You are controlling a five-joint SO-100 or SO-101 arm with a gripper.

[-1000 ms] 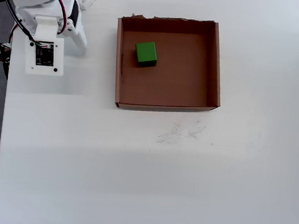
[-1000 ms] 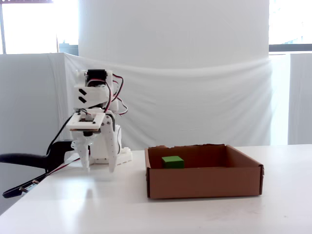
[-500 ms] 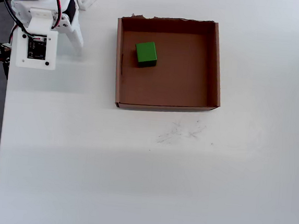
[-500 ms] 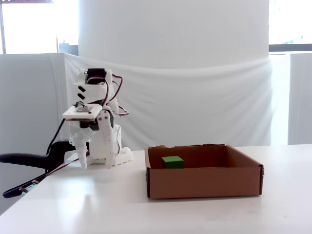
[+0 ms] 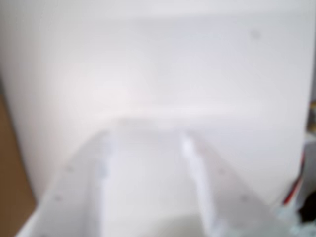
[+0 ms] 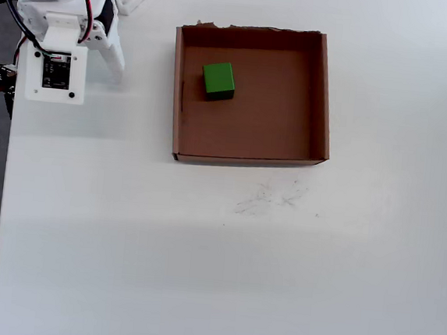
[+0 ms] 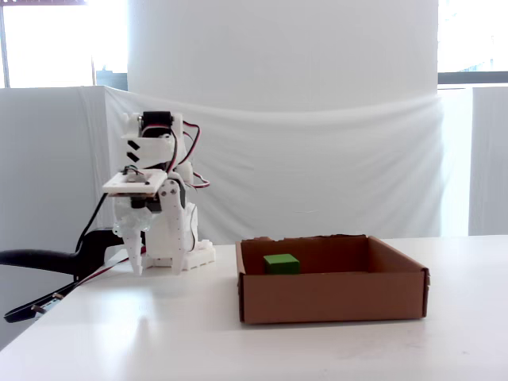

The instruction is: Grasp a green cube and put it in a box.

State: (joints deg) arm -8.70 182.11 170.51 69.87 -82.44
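The green cube (image 6: 218, 81) (image 7: 281, 263) lies flat inside the box (image 6: 326, 98) (image 7: 333, 298), near its left wall in the overhead view. Nothing touches it. My white gripper (image 6: 91, 73) (image 7: 155, 268) hangs over the table's far left corner, well left of the box and close to the arm's base. It points down, its two fingers stand apart and nothing is between them. The wrist view is blurred: it shows the gripper (image 5: 145, 131) over bare white table with a strip of brown at the left edge.
The arm's base (image 7: 190, 252) and its cables (image 7: 48, 266) fill the table's far left corner. The table's left edge (image 6: 2, 195) runs just beside the gripper. Faint scuff marks (image 6: 272, 197) lie on the white table in front of the box.
Over the last second the gripper shifted only slightly and stayed at the same height. It has stayed nearly still for the last half second. The cube has not moved.
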